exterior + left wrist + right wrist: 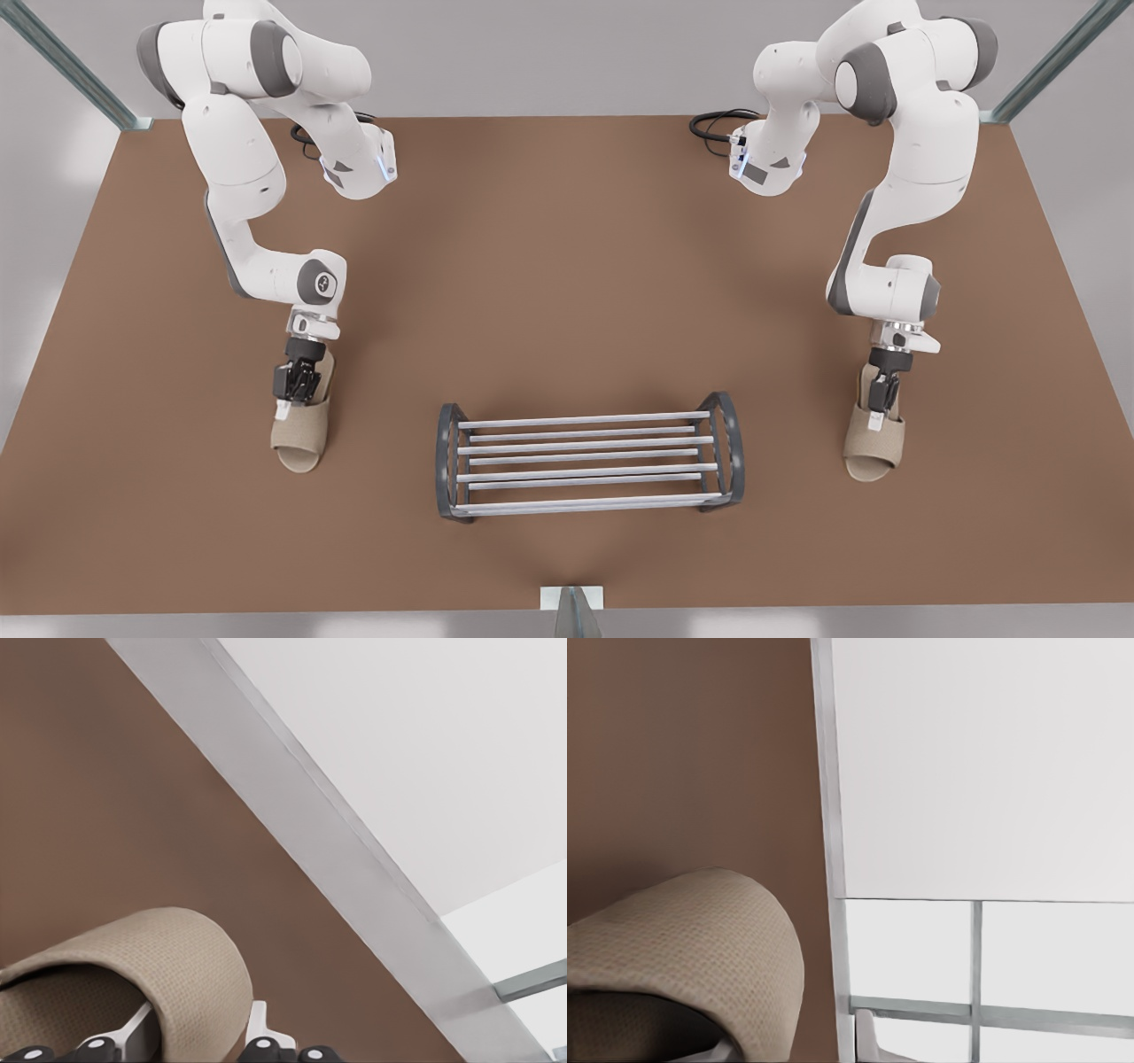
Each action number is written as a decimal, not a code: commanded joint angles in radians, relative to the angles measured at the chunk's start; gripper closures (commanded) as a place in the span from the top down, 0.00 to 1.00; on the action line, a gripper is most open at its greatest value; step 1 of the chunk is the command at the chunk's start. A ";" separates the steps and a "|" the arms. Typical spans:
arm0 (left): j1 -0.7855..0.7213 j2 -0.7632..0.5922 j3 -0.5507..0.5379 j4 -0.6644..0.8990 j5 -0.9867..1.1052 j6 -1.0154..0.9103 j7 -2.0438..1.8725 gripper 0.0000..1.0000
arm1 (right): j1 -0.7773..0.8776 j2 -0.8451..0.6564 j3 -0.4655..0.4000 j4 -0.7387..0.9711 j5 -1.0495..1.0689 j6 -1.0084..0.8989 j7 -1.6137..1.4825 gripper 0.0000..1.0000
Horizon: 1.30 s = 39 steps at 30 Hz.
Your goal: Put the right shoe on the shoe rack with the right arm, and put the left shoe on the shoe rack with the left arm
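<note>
Closest to the lens in the left wrist view is the woven beige strap of the left shoe [133,970], arched over the brown table [106,797]. The left gripper [197,1032] straddles the strap's side wall, one pale finger [133,1029] under the arch and the other against the outside (as far as can be seen, clamped on it). The table's edge runs just beyond.

In the right wrist view the right shoe [682,948] shows the same arch. The right gripper [793,1043] straddles its end at a narrow spread, and the outer finger [868,1038] stands a little off the strap, not pressing it. The table's edge is just beside.

In the front view the shoe rack [589,461] sits near the middle of the table's near edge, its pale bars lying level between dark arched ends. One slipper [301,439] lies flat toward the table's edge at the front view's left, another [873,447] toward the opposite edge, both well apart from the rack, toes to the near edge. An arm's gripper [283,409] is down on the first strap, the other arm's gripper [875,422] on the second (which arm is which I cannot tell).
</note>
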 commanded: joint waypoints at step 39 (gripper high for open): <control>-0.003 -0.553 -0.363 0.051 0.008 0.857 -0.310 0.23 | 0.356 0.029 0.125 0.836 0.670 0.872 0.098 0.21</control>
